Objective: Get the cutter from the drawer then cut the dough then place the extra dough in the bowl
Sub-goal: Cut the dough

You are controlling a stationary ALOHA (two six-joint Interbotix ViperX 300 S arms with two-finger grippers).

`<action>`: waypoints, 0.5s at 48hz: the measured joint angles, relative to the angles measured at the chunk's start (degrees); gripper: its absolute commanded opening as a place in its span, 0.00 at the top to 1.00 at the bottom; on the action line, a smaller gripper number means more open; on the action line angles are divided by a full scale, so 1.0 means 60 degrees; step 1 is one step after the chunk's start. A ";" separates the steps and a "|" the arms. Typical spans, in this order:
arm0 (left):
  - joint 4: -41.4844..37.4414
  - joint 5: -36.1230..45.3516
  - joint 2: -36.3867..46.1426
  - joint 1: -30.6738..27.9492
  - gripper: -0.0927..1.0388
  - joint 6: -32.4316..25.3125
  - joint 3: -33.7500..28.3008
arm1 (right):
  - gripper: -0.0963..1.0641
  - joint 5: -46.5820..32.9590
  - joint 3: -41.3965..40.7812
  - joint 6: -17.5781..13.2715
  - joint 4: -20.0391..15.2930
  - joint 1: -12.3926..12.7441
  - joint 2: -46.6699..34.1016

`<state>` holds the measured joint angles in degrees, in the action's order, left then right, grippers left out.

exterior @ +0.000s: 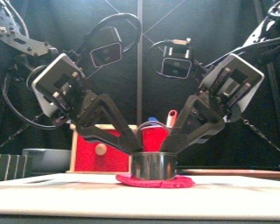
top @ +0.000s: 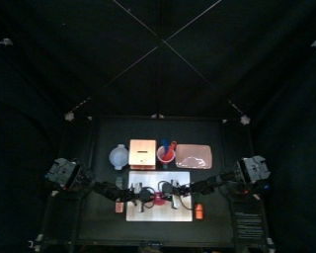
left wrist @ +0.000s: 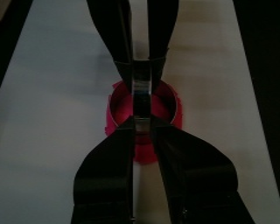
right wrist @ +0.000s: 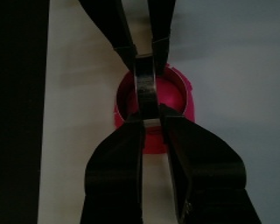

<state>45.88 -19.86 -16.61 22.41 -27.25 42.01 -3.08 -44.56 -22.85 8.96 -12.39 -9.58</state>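
The desk (top: 102, 133) is black; the cutting board (exterior: 60, 197) is plain white; the dough (exterior: 130, 182) on it is deep pink; the cutter (exterior: 154, 164) is bare grey metal with a dull sheen. At the board's 12 o'clock the box (top: 143, 150) is pale wood with a red drawer front (exterior: 101, 149); at 11 o'clock the bowl (top: 118, 155) is blue-grey; at 1 o'clock the tray (top: 197, 156) is flat pink; the cup (exterior: 154, 140) is red, with one blue knife (exterior: 150, 122) and one red knife (exterior: 173, 116). The left gripper (left wrist: 140, 127) and right gripper (right wrist: 147, 115) have black jaws.
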 measured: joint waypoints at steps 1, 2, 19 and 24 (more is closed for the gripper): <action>-0.0029 0.0029 0.0000 0.0000 0.44 0.0000 -0.0015 | 0.52 0.0015 0.0000 0.0000 0.0000 -0.0015 0.0000; -0.0029 0.0073 0.0000 0.0000 0.43 0.0000 -0.0015 | 0.52 0.0000 0.0000 -0.0015 0.0000 -0.0015 0.0000; -0.0088 0.0352 0.0000 -0.0015 0.44 0.0000 -0.0029 | 0.52 0.0000 0.0000 0.0000 0.0015 -0.0059 -0.0088; -0.0073 0.0527 -0.0015 -0.0029 0.44 0.0000 -0.0044 | 0.52 0.0000 0.0000 0.0000 0.0015 -0.0059 -0.0146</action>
<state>45.44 -16.70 -16.70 22.24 -27.25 41.75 -3.08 -44.56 -22.85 9.05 -12.74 -10.46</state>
